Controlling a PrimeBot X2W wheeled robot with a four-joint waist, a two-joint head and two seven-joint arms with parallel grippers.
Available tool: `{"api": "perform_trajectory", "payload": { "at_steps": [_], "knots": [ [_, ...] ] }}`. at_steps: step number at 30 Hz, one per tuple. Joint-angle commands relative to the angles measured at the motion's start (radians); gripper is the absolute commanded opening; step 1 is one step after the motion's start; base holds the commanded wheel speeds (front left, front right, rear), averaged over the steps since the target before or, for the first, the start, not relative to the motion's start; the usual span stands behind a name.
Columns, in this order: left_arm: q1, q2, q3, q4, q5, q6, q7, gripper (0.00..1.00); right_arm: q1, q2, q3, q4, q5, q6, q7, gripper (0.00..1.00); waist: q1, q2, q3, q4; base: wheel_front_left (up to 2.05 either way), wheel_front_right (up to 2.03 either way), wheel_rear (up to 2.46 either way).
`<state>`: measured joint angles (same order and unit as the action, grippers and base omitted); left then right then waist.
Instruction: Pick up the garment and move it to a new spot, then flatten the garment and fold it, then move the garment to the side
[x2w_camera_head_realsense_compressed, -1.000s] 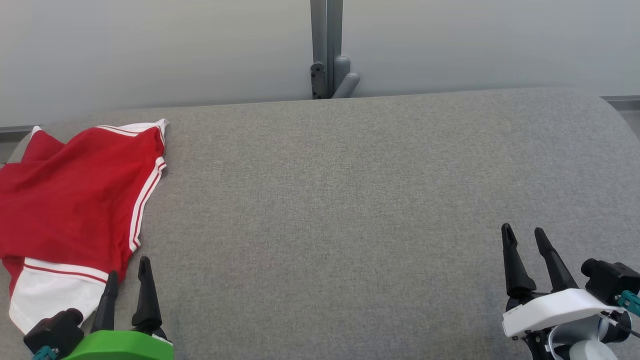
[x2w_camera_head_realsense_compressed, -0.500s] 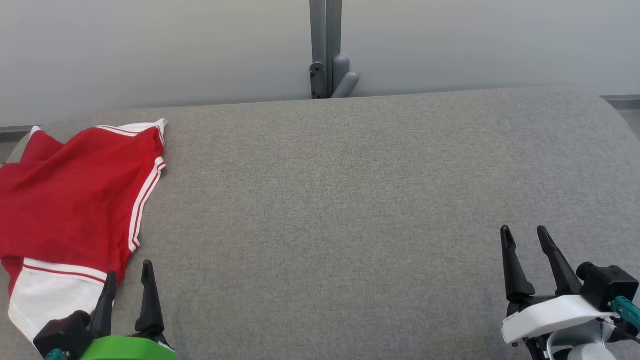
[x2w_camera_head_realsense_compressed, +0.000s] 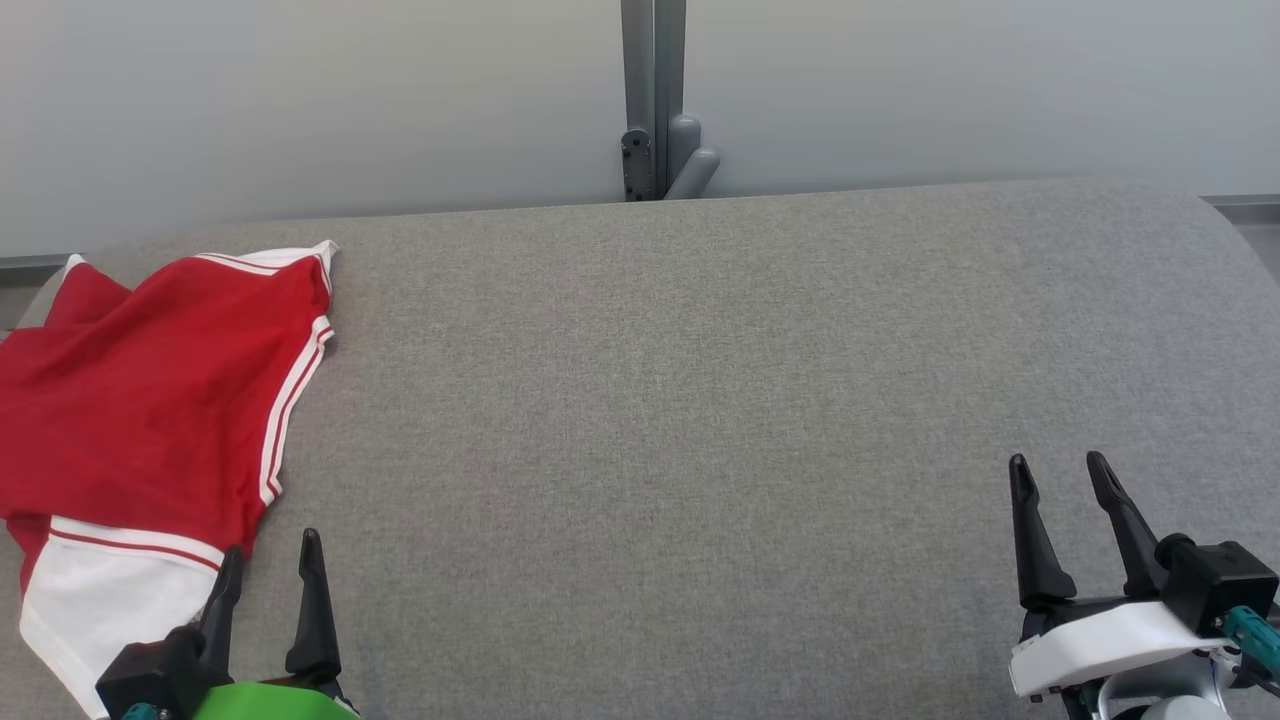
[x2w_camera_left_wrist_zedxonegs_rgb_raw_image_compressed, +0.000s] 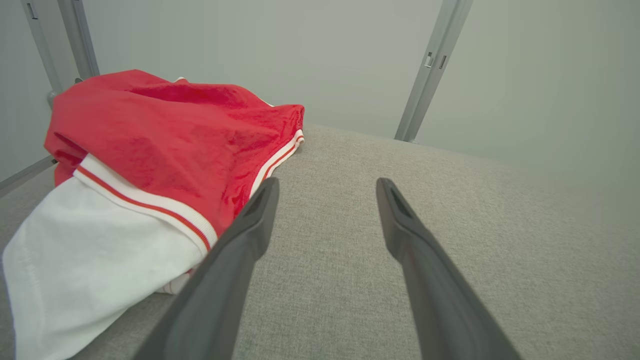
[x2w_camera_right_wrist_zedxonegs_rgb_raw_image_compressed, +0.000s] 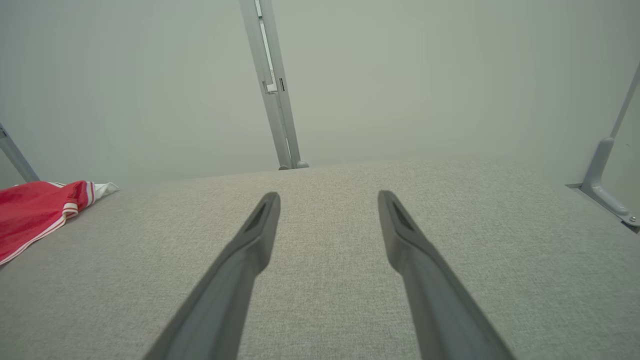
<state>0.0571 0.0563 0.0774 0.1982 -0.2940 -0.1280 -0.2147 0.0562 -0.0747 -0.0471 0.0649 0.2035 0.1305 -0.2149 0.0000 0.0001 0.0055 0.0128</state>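
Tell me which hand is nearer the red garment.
Left. The left hand sits at the near edge of the garment; the right hand is far across the grey surface.

Soft, even light is spreading over the grey surface (x2w_camera_head_realsense_compressed: 700, 400), leaving only a thin shadow under the edge of the red garment (x2w_camera_left_wrist_zedxonegs_rgb_raw_image_compressed: 165, 135), which is showing a slight sheen. The head view is looking sharp. In the wrist views the wide lens is tilting the posts (x2w_camera_right_wrist_zedxonegs_rgb_raw_image_compressed: 272, 90), and the left tool (x2w_camera_left_wrist_zedxonegs_rgb_raw_image_compressed: 327, 184) is blurring toward the bottom edge.
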Motion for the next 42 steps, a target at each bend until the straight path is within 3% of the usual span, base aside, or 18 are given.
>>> {"api": "perform_trajectory", "payload": {
  "at_steps": [1, 25, 42],
  "knots": [
    [0.011, 0.008, 0.001, -0.006, 0.026, -0.003, -0.011, 1.0, 0.007, 0.0, -0.002, -0.011, -0.024, 0.0, -0.011, 1.0, 0.0, -0.0001, 0.0, -0.001, 0.0, 0.0, 0.0],
    [0.017, 0.005, 0.005, 0.047, 0.113, -0.004, -0.053, 1.0, 0.026, 0.012, -0.012, -0.019, -0.126, 0.0, -0.053, 1.0, 0.0, -0.0001, 0.003, -0.002, 0.0, 0.0, 0.0],
    [0.007, -0.001, 0.008, 0.064, 0.07, -0.004, -0.051, 1.0, 0.024, 0.015, -0.016, -0.01, -0.077, 0.0, -0.051, 1.0, 0.0, -0.0001, 0.001, -0.007, 0.0, 0.0, 0.0]
  ]
}}
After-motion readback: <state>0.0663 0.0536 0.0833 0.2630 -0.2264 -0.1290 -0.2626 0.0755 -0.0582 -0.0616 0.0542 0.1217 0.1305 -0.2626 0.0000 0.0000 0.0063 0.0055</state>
